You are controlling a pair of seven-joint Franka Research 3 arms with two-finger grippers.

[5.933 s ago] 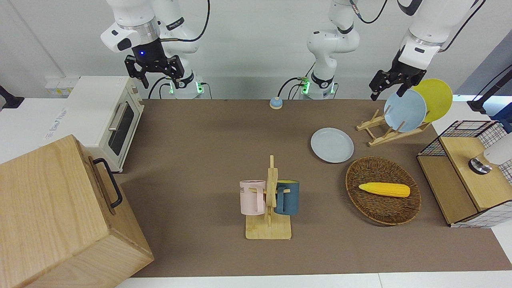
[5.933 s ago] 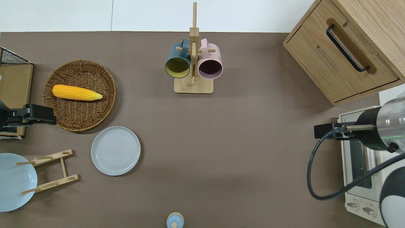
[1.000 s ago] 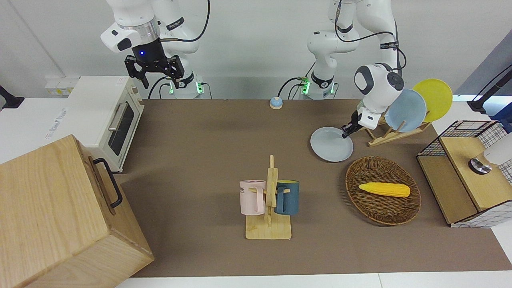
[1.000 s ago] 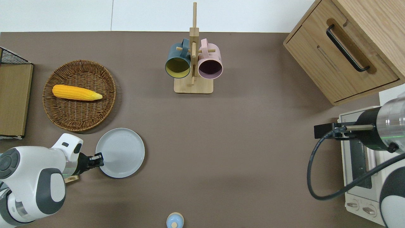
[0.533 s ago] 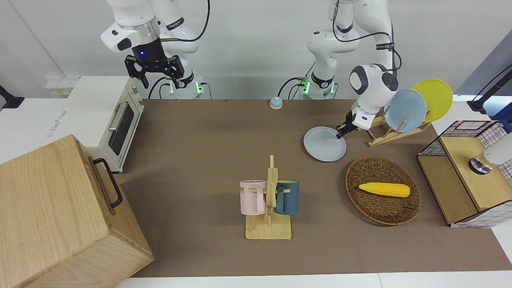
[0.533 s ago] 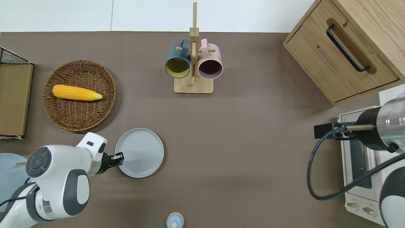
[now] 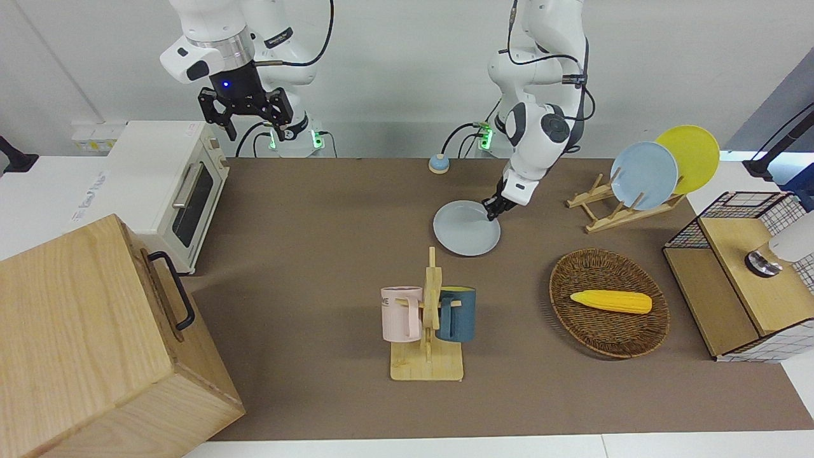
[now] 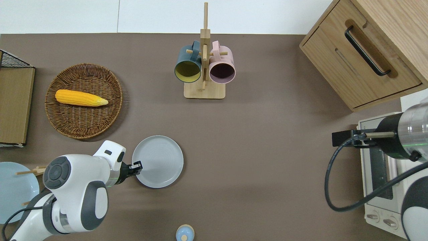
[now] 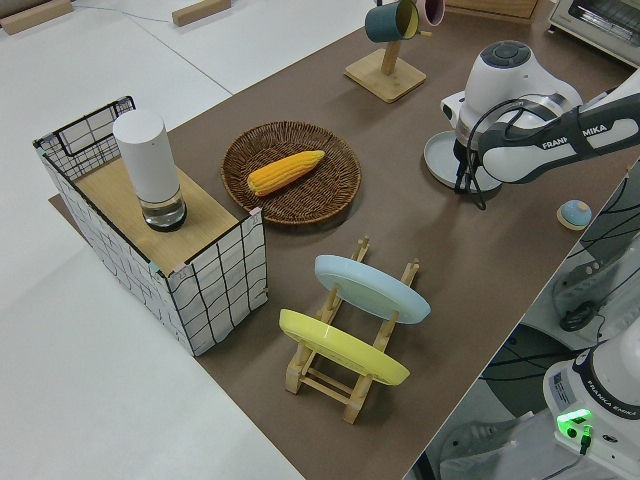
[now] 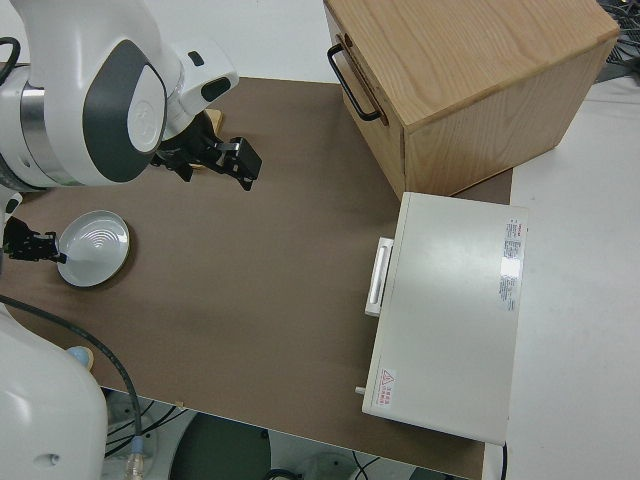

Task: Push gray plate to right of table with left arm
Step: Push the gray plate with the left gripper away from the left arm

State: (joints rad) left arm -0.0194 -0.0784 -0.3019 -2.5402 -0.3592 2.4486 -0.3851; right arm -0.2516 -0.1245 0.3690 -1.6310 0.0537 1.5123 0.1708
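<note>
Plate is being dragged along by the rim: left gripper (image 8: 136, 166) is low at the edge of the gray plate (image 8: 159, 160) on the side toward the left arm's end of the desk (image 8: 267, 160), shut on it. The fingers are closed, not spread. Plate lies flat, near mid-desk, nearer to the robots than the mug rack (image 8: 204, 67) and well apart from the wicker basket (image 8: 83, 100). Judgement: stiff, light, probably ceramic or melamine, so it should slide easily on the matte covering but can spin off-line if pushed off-centre. Best contact is the low raised rim, in line with the plate centre. Keep the tip low, or it may ride over the rim. Right arm is parked; right gripper (image 7: 245, 108) fingers are spread.
</note>
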